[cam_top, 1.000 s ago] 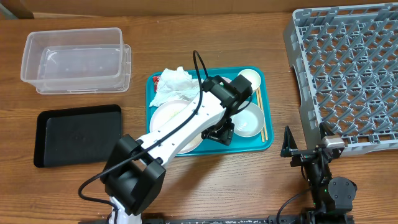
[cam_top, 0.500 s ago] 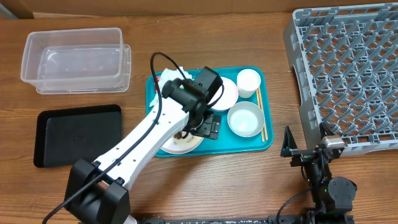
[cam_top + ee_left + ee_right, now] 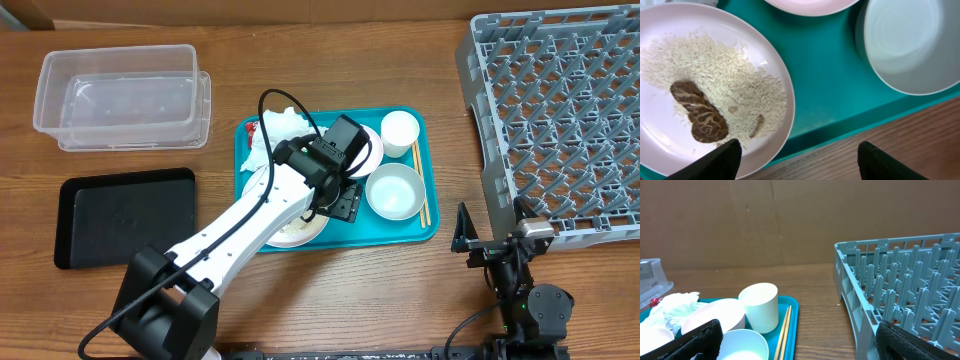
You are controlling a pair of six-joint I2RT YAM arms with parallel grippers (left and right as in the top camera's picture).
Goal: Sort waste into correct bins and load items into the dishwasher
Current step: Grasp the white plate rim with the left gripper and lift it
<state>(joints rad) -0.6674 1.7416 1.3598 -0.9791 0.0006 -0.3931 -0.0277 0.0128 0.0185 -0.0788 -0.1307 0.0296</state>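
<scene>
Teal tray (image 3: pixel 825 85) lay under the left gripper (image 3: pixel 799 162), wide open and empty, which had shifted off the bowl (image 3: pixel 910 45) within the last second to hover with the rice-strewn plate (image 3: pixel 782 85) and brown scrap (image 3: pixel 697 112) beneath one fingertip, so clearing scraps probably came first.

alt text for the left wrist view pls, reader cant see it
A white plate of scattered rice and a dark brown food scrap sits on a teal tray, seen from close above. An empty pale bowl lies upper right; the left gripper, its black fingertips wide apart, shows along the bottom edge.
</scene>
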